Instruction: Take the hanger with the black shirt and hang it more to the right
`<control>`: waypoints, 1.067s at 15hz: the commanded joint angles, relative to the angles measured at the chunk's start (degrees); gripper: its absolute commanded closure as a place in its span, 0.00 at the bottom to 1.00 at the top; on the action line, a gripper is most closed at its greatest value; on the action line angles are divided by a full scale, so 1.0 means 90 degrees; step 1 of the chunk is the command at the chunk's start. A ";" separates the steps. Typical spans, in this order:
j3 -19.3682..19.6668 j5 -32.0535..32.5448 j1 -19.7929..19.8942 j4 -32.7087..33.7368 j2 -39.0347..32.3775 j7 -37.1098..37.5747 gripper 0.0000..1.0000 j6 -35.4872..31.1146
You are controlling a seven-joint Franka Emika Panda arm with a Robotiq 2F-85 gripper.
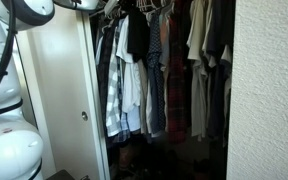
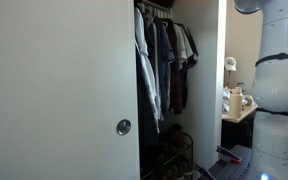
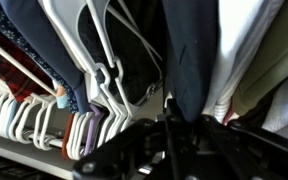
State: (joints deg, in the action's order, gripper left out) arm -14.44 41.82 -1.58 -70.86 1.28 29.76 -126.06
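Observation:
In the wrist view my gripper (image 3: 191,121) is at the bottom, its dark fingers drawn together on the lower tip of the black shirt (image 3: 189,50), a dark fabric body that narrows down between them. The hanger inside it is hidden by the fabric. In an exterior view the black shirt (image 1: 136,38) hangs near the left end of the closet rail, with my gripper (image 1: 112,10) at the top by the rail, partly cut off by the frame. In an exterior view (image 2: 166,45) the dark clothes show edge-on and I cannot pick the black shirt out.
White plastic hangers (image 3: 102,62) hang close to the left of the black shirt, a white garment (image 3: 246,50) to its right. Plaid and light shirts (image 1: 174,80) fill the rail. A white sliding door (image 1: 59,90) and a textured wall (image 1: 269,90) bound the closet opening.

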 commanded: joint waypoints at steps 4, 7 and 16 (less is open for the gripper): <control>0.0133 0.0096 0.0096 -0.0965 0.0707 0.0360 0.96 -0.0531; 0.0207 0.0108 0.0121 -0.1163 0.0899 0.0540 0.96 -0.0656; 0.0297 0.0146 0.0085 -0.1643 0.1306 0.0736 0.96 -0.0953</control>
State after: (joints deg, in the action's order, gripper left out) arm -12.05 41.82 -1.18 -81.71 10.13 34.18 -132.11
